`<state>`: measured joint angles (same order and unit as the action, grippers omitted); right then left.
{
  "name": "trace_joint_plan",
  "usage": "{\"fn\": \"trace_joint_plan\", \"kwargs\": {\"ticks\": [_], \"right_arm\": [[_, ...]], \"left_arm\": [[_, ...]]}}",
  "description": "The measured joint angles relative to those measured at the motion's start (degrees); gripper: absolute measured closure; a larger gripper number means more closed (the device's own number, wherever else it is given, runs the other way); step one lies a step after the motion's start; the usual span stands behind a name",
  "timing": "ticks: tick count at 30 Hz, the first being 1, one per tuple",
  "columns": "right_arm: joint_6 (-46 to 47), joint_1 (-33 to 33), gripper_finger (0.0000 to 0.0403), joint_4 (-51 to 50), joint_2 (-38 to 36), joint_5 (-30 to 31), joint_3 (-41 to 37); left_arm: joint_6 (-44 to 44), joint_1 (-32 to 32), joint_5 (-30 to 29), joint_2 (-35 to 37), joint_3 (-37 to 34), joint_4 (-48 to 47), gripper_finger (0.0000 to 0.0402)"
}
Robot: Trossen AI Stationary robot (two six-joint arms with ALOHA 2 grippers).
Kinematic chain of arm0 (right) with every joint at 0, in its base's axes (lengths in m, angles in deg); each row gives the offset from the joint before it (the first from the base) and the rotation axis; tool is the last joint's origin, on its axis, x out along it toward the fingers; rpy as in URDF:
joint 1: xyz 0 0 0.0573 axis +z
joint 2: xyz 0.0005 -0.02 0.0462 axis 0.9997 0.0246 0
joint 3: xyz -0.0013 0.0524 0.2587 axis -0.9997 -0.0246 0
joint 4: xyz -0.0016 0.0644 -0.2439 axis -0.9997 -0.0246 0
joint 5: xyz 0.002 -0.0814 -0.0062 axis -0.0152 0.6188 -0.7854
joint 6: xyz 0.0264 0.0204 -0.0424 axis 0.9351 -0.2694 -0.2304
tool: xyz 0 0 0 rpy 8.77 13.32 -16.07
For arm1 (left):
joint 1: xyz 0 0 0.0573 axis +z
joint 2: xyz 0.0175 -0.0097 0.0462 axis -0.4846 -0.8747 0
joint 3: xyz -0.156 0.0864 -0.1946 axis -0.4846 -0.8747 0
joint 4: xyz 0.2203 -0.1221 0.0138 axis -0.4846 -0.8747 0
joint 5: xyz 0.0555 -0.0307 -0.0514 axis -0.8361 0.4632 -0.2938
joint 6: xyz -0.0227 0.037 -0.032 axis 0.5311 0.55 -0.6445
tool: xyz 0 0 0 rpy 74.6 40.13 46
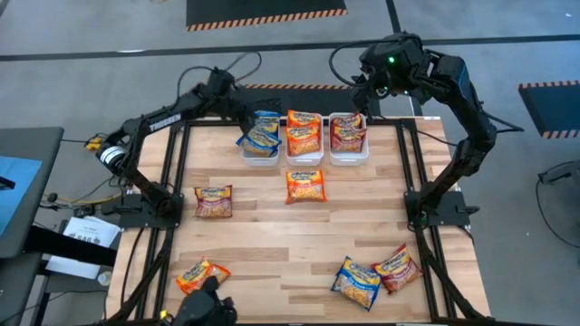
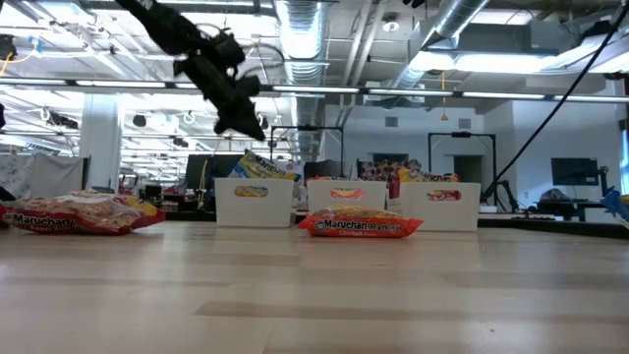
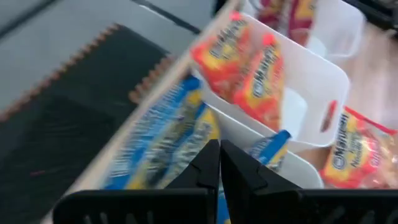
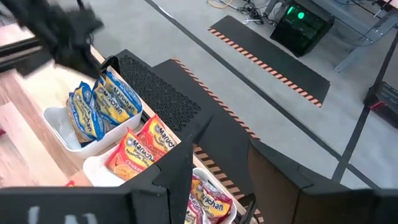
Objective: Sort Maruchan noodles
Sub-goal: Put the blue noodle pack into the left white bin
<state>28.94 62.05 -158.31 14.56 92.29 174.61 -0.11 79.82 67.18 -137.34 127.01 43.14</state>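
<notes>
Upper centre of high view: left gripper (image 1: 237, 110), fingers together, hung above blue packets (image 1: 260, 136) in left tray (image 1: 260, 158); right gripper (image 1: 362, 95) state unclear

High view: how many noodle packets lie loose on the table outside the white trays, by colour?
Orange-red packets: 2
Dark red packets: 2
Blue packet: 1
Total loose: 5
</notes>
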Motion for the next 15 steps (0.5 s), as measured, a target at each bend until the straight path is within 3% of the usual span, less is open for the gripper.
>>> {"fn": "trace_joint_plan", "kwargs": {"ticks": [5,7,15], "right_arm": [[0.04,0.0,0.0228,-0.8,0.0,0.0,0.0],[0.07,0.34,0.0228,-1.16,0.0,0.0,0.0],[-0.31,1.44,0.0228,-1.3,0.0,-0.02,0.0]], "left_arm": [[6.14,0.15,-9.49,1.11,9.38,-22.22,0.0401],[6.8,-0.24,-10.17,1.11,9.91,-28.6,0.0401],[2.91,-3.69,-13.49,0.52,0.51,-27.91,0.0401]]}}
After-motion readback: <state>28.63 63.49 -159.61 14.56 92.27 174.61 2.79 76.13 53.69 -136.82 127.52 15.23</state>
